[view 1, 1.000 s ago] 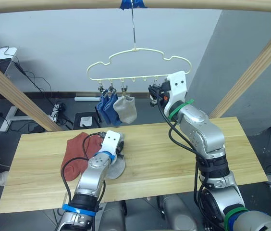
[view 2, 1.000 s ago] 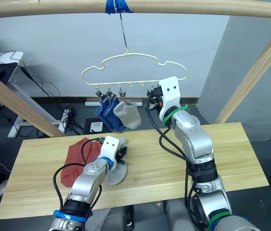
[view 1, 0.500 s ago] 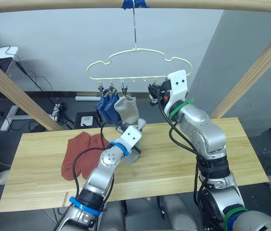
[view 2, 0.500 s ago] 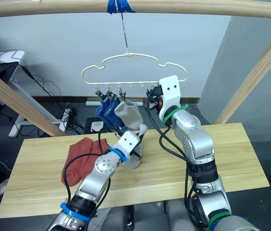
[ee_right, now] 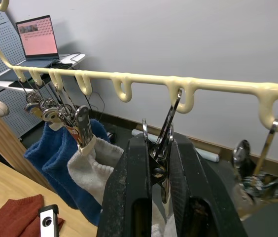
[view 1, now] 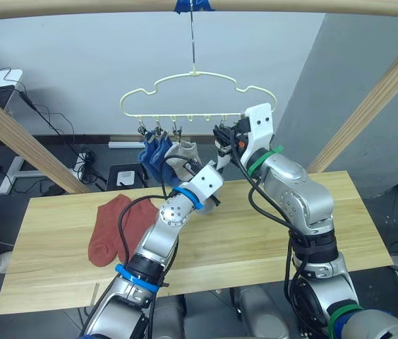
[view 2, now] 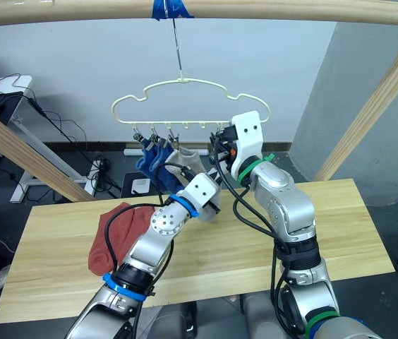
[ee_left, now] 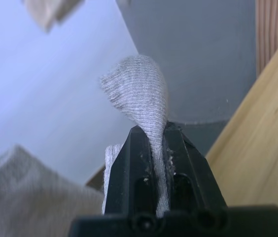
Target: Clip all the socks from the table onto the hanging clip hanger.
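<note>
The sock (ee_left: 141,94) pinched in my left gripper (ee_left: 151,148) is light grey with a fine ribbed knit; my fingers are black. My right gripper (ee_right: 153,163), black too, grips a silvery metal clip (ee_right: 166,133) under the pale yellow-green clip hanger (view 1: 195,95). Two blue socks (view 1: 153,152) and a light grey sock (ee_right: 92,170) hang there. Two rust-red socks (view 1: 118,227) lie on the pale wooden table (view 1: 326,233). The tape (view 1: 190,6) above looks blue, I think.
</note>
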You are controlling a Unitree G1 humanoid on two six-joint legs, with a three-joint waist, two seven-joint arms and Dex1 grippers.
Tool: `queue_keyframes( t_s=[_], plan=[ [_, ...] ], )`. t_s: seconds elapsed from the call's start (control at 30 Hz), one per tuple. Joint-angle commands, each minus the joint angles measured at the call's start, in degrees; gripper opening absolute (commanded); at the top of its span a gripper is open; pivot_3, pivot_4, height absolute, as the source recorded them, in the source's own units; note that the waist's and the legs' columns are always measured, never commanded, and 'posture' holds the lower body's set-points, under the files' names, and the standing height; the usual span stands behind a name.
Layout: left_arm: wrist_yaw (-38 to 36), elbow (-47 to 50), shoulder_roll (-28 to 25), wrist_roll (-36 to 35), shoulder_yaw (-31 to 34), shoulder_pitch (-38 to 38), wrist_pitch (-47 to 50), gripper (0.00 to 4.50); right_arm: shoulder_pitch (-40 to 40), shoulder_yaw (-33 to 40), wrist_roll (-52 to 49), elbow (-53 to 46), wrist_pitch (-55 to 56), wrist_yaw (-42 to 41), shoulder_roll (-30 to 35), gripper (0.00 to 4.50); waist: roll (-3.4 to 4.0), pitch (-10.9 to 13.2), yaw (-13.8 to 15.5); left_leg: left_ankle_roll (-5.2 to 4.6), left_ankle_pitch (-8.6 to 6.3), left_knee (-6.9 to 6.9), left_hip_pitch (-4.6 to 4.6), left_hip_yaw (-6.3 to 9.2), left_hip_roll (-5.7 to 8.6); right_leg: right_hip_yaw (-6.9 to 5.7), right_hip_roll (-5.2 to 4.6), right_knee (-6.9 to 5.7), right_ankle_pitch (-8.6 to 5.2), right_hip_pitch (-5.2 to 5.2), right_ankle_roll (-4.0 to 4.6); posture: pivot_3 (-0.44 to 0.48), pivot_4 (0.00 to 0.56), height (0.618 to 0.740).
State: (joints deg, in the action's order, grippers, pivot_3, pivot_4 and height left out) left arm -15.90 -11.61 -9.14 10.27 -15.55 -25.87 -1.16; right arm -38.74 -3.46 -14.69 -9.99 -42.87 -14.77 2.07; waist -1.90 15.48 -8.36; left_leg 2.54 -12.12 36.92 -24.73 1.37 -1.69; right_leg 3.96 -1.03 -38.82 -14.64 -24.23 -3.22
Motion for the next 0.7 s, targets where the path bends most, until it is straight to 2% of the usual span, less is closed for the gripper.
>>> queue_keyframes(
  t_s=[0.03, 0.33, 0.7],
  plan=[
    [-0.8, 1.9, -0.2, 0.1, 0.0, -0.5, -2.8, 0.0, 0.4, 0.1, -0.9, -3.3, 0.6, -0.1, 0.1, 0.15, 0.0, 0.0, 0.0, 0.0, 0.0, 0.0, 0.0, 0.0, 0.0, 0.0, 0.0, 0.0, 0.0, 0.0, 0.0, -0.22, 0.278, 0.74],
    [-1.0, 2.7, -1.5, -0.4, 1.0, 1.7, -6.3, 0.0, 0.5, 0.0, -0.6, -2.9, 1.0, -0.1, 0.6, 0.15, 0.0, 0.0, 0.0, 0.0, 0.0, 0.0, 0.0, 0.0, -0.01, 0.0, 0.0, 0.01, 0.0, 0.0, 0.0, -0.219, 0.278, 0.74],
    [-1.9, 2.1, -0.5, -1.8, 1.3, 1.0, -8.0, 0.0, 0.6, -0.1, -0.7, -2.6, 0.8, -0.2, 0.7, 0.15, 0.0, 0.0, 0.0, 0.0, 0.0, -0.02, -0.01, 0.0, 0.0, 0.0, 0.0, 0.06, -0.01, 0.0, -0.01, -0.218, 0.278, 0.74]
  ],
)
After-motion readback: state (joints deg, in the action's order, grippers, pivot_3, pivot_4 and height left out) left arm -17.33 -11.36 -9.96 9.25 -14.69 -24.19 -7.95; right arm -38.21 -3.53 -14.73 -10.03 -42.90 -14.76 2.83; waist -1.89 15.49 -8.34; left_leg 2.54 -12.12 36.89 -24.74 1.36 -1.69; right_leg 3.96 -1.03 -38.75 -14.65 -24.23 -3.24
